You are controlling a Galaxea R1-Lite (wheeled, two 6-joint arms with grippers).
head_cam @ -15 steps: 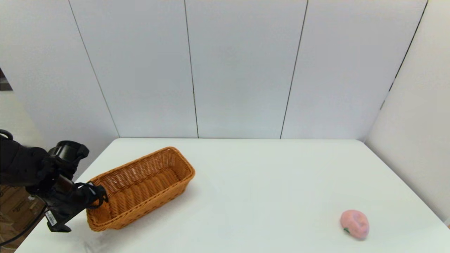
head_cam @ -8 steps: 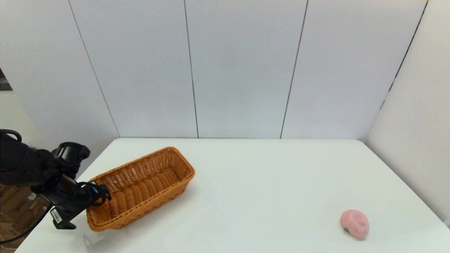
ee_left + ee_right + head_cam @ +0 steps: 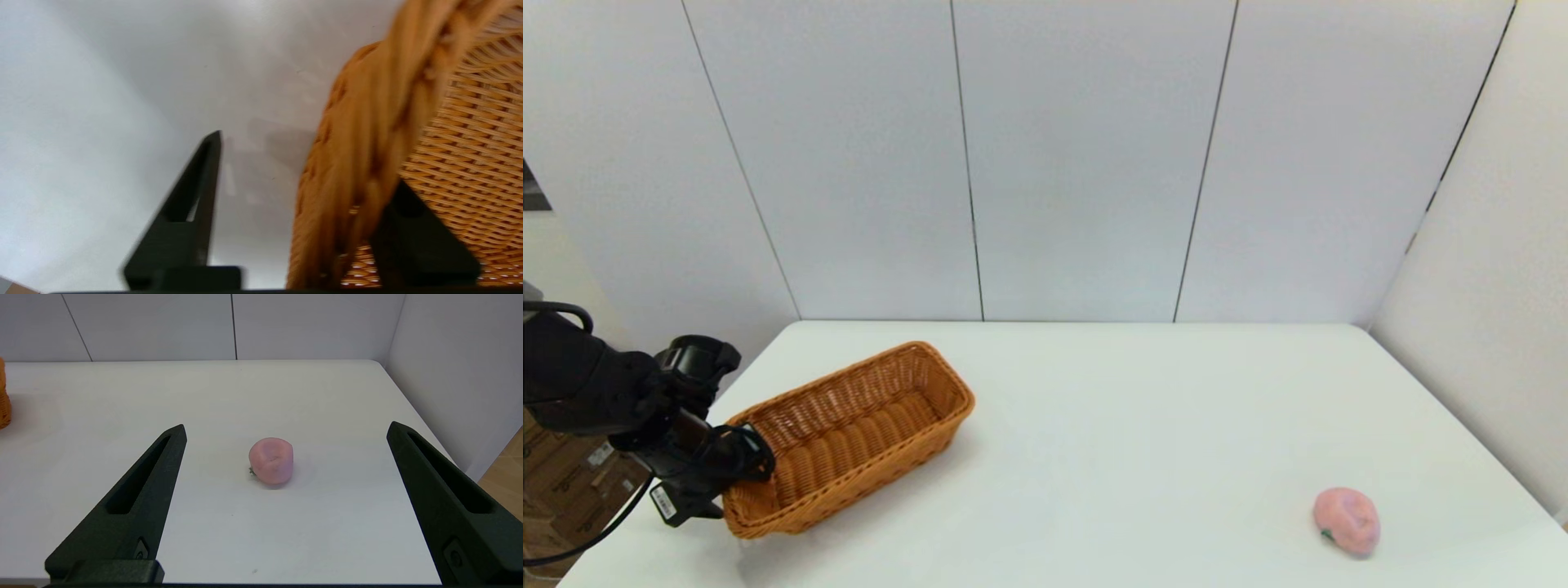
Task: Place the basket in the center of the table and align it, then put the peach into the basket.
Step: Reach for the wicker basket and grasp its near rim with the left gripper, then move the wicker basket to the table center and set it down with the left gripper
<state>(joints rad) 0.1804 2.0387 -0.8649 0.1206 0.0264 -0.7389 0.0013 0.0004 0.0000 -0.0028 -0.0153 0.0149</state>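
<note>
Left gripper point(image 3: 737, 482) dropped onto basket point(image 3: 849, 437); white table point(image 3: 1135, 425), grey panel walls.

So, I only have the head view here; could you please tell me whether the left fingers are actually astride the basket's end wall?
Observer: Yes. In the left wrist view the left gripper is open and straddles the braided rim of the basket, with one finger outside above the table and the other inside against the weave.
Operator: Thank you. And where is the right gripper? It is out of my picture.
Observer: The right wrist view shows the right gripper wide open, held back from the peach, which lies on the table ahead of it, roughly centred between its fingers.
</note>
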